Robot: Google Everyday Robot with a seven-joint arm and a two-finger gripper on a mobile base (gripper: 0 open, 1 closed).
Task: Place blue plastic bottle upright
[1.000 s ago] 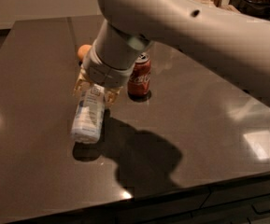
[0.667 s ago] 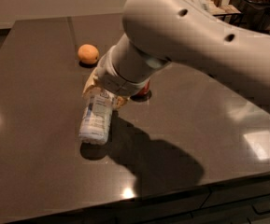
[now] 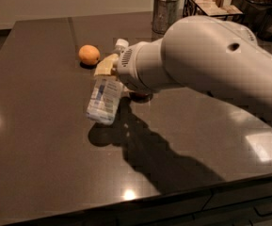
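The blue plastic bottle [image 3: 104, 100] is clear with a white and light-blue label and a white cap [image 3: 121, 43]. It hangs tilted above the dark table [image 3: 41, 164], cap up and away, base down toward the front left, with its shadow on the table below it. My gripper [image 3: 108, 71] is shut on the bottle's upper part, near the neck; one tan finger [image 3: 105, 65] shows on it. The big white arm [image 3: 206, 65] reaches in from the right. The red can is hidden behind the arm.
An orange [image 3: 89, 54] lies on the table just left of the gripper. A metal cup of white items [image 3: 165, 12], a wire basket [image 3: 210, 4] and dark containers [image 3: 262, 6] stand along the back right. The table's front edge [image 3: 173, 197] runs near the bottom.
The arm has swung up and across, lifting the bottle off the table and tipping its cap end upward. The red can has gone out of sight behind the arm.
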